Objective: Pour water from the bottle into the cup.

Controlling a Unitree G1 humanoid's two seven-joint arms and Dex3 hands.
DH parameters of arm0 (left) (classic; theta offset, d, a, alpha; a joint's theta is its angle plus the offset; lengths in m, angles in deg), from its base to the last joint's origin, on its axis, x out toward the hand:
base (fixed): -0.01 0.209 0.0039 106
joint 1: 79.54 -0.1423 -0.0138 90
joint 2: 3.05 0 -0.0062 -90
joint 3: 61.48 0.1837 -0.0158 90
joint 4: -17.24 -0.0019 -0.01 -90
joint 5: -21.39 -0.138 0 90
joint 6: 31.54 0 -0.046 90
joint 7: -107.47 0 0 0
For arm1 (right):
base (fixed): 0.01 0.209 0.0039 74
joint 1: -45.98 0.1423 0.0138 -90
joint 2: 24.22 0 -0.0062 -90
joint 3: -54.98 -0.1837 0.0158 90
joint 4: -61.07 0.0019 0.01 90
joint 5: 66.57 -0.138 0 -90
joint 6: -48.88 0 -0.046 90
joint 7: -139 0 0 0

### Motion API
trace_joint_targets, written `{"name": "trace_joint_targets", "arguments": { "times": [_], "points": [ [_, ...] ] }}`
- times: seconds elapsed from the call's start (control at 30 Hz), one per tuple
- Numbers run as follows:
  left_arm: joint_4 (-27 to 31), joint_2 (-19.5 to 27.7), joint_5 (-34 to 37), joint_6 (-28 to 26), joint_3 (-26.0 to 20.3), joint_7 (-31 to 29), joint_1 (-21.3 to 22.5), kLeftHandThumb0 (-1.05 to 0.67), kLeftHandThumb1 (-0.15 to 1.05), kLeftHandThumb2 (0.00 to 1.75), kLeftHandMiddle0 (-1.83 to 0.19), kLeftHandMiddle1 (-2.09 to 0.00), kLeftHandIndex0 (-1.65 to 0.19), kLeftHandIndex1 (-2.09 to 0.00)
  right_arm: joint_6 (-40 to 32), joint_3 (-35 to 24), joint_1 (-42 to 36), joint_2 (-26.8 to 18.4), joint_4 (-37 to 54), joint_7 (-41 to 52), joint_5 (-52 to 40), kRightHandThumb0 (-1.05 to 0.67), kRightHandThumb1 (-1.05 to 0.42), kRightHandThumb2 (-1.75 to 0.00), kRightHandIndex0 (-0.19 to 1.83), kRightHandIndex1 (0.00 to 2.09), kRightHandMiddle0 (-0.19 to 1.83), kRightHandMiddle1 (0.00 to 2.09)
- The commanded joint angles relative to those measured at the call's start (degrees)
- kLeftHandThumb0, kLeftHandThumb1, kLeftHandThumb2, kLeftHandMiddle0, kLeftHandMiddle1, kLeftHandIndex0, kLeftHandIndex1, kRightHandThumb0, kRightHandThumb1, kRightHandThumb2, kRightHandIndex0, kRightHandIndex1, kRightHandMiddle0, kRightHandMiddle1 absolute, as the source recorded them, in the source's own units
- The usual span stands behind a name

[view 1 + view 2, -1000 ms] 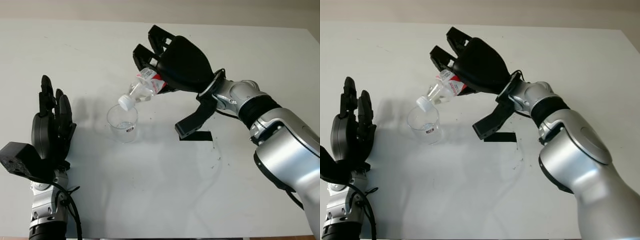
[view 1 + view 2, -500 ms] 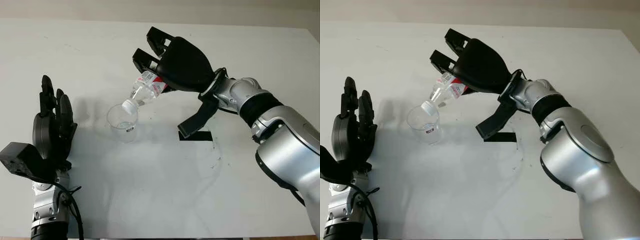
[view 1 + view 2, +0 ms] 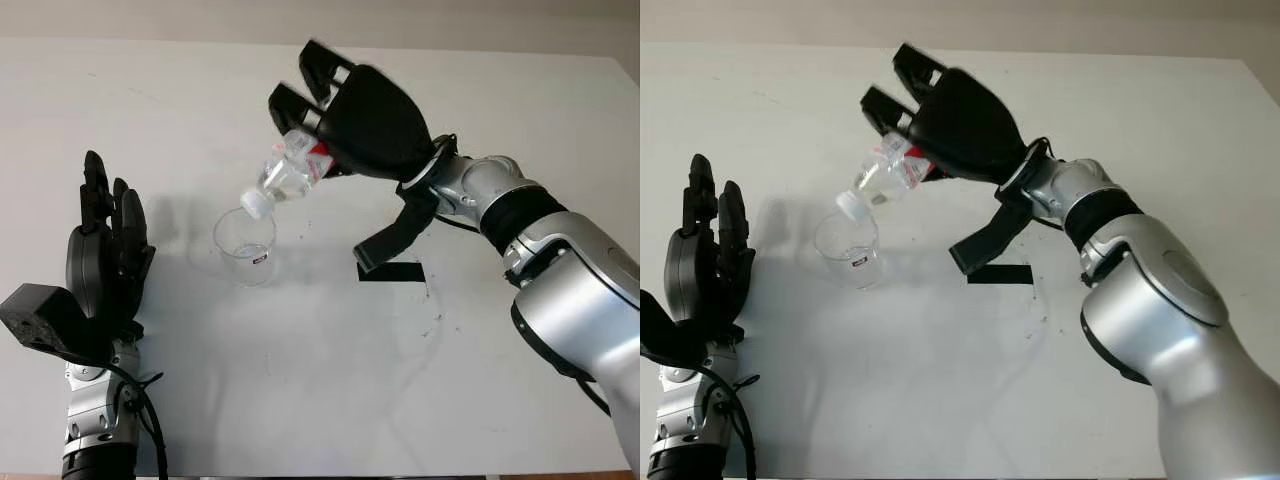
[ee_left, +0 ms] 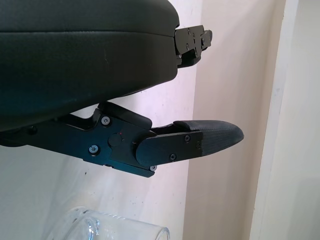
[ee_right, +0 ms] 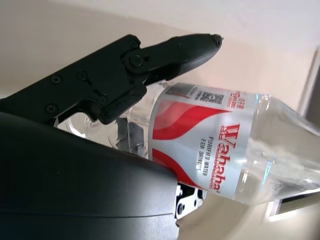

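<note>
Clear plastic water bottle with a red-and-white label [image 3: 292,169] is staying clamped in my right robot hand [image 3: 345,125], tilted with its white cap [image 3: 254,204] above the transparent plastic cup [image 3: 244,246] on the white surface [image 3: 330,360], so I am judging it best to keep the neck centred over the rim, while my left robot hand [image 3: 104,255] is waiting open nearby.

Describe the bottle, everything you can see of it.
The bottle is small, clear plastic, with a red and white label reading "Wahaha purified water for drinking" and a white cap on its mouth. The right hand grips its body from above, fingers wrapped around the label end. It is tilted neck-down toward the robot's left, the capped mouth just over the rim of the clear cup on the white table. It touches nothing but the hand.
</note>
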Motion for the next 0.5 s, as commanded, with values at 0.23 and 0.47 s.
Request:
{"name": "trace_joint_targets", "arguments": {
  "times": [0.23, 0.47],
  "points": [
    [0.5, -0.5, -0.5, -0.4, 0.4, 0.6, -1.4, -0.67, 1.05, 0.53, 0.13, -0.05, 0.16, -0.04, 4.0, -21.1, -6.3, 4.8, 2.7, 29.2, -27.8, -0.4, -1.05, -0.44, 1.23, 2.09, 0.89, 2.09],
    [0.9, -0.9, -0.5, -0.4, 0.8, 0.6, -1.7, -0.66, 1.05, 0.54, 0.13, -0.05, 0.16, -0.05, 0.8, -32.8, -12.9, 7.1, 9.0, 47.9, -43.7, -0.36, -1.05, -0.47, 1.26, 2.09, 0.86, 2.09]
  ]
}}
